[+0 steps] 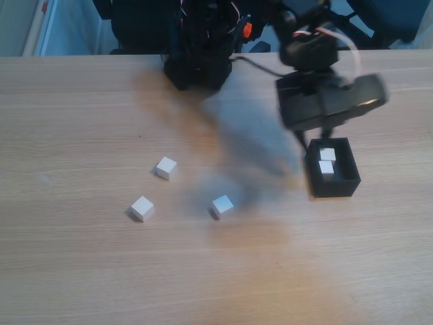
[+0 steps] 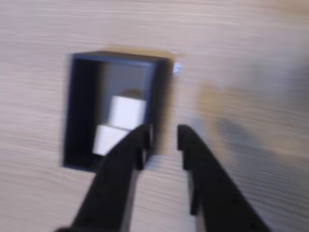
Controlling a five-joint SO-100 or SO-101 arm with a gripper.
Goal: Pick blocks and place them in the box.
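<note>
Our gripper (image 2: 164, 133) hangs narrowly parted, empty, above the box (image 1: 333, 185) holding two blocks (image 1: 327, 161); three blocks (image 1: 222, 206) wait on the table, probably light, rigid: we pinch flat opposite faces

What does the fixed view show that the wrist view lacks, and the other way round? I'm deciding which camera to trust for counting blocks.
Fixed view alone: three white blocks loose on the table, at and, plus the arm's base at the far edge.

Wrist view alone: the end effector close up, its two dark fingers parted with nothing between them, next to the box's wall.

Both: the black box holding two white blocks, and the wood table.
</note>
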